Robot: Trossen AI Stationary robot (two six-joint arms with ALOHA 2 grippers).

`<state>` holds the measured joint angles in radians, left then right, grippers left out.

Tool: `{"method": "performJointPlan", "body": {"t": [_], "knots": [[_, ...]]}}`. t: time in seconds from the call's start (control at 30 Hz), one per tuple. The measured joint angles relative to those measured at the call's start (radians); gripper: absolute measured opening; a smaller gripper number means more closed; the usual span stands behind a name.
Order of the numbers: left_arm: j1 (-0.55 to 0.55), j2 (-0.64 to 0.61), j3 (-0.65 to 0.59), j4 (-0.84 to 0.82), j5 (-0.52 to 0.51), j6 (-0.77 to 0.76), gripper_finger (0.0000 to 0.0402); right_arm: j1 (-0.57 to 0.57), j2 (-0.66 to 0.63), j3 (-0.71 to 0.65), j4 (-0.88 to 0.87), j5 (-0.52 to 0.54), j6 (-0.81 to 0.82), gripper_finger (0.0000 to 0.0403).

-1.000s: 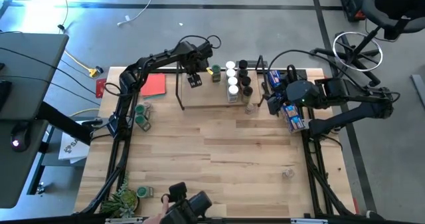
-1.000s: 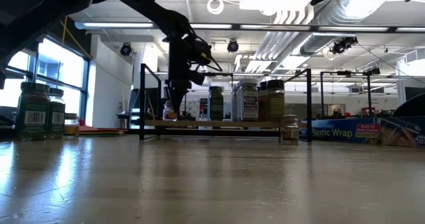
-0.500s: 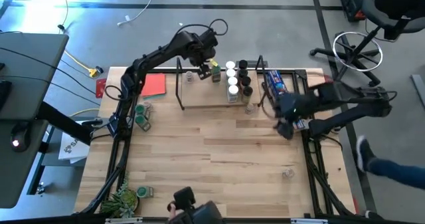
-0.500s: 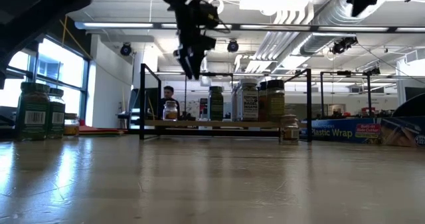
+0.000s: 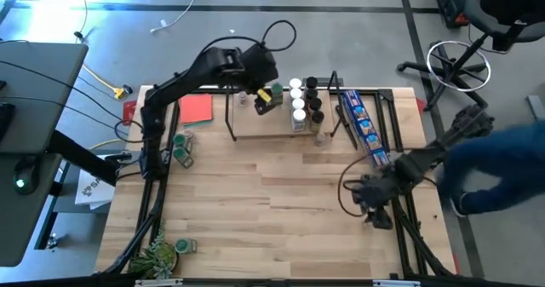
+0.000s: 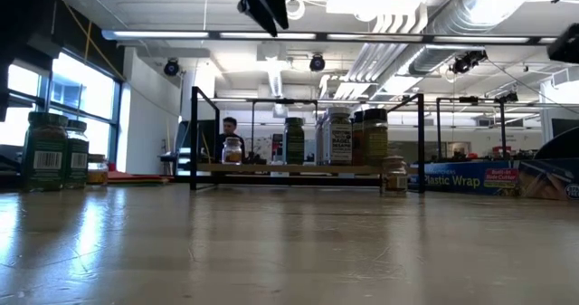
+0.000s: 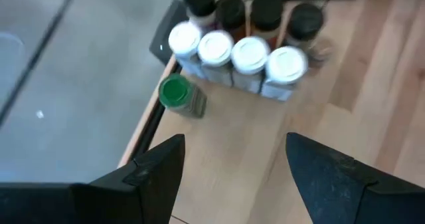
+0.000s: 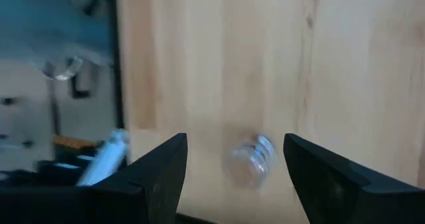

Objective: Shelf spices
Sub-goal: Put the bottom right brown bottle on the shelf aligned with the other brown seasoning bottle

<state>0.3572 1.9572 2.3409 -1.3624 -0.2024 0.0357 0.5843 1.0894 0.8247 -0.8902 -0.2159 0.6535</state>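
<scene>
Wooden surface (image 5: pixel 281 202): small clear jar (image 5: pixel 244 98) now left on shelf (image 5: pixel 255 127) at 11 o'clock; left pincer (image 5: pixel 264 106) lifted away, wide, empty. Right pincer (image 5: pixel 372 215) swung to 4 o'clock, wide, over stray jar (image 8: pixel 251 159).

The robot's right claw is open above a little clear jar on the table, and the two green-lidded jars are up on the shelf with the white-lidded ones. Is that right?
Not quite. The two green-lidded jars stand on the table left of the shelf, not on it, as the high view shows. The rest holds: the right claw is open above the little clear jar, and the white-lidded jars are on the shelf.
</scene>
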Motion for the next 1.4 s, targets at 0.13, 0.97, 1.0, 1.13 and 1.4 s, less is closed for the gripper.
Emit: {"method": "performJointPlan", "body": {"t": [0.13, 0.97, 1.0, 1.13, 1.4], "knots": [[-0.045, -0.037, 0.0, -0.002, -0.054, -0.006, 0.0258, 0.075, 0.003, -0.054, 0.012, 0.026, 0.082, 0.0245], [-0.084, -0.069, -0.005, -0.174, -0.129, -0.114, 0.0258, 0.273, 0.312, -0.155, 0.179, 0.076, 0.268, 0.0215], [-0.087, -0.075, -0.005, -0.177, -0.139, -0.113, 0.0258, 0.268, 0.323, -0.154, 0.188, 0.06, 0.272, 0.0199], [-0.098, -0.118, -0.005, -0.194, -0.174, -0.12, 0.0258, 0.217, 0.323, -0.141, 0.192, 0.012, 0.269, 0.0163], [-0.099, -0.254, -0.005, -0.187, -0.23, -0.164, 0.0258, -0.13, 0.233, -0.004, 0.031, 0.018, 0.105, 0.0154]]}}
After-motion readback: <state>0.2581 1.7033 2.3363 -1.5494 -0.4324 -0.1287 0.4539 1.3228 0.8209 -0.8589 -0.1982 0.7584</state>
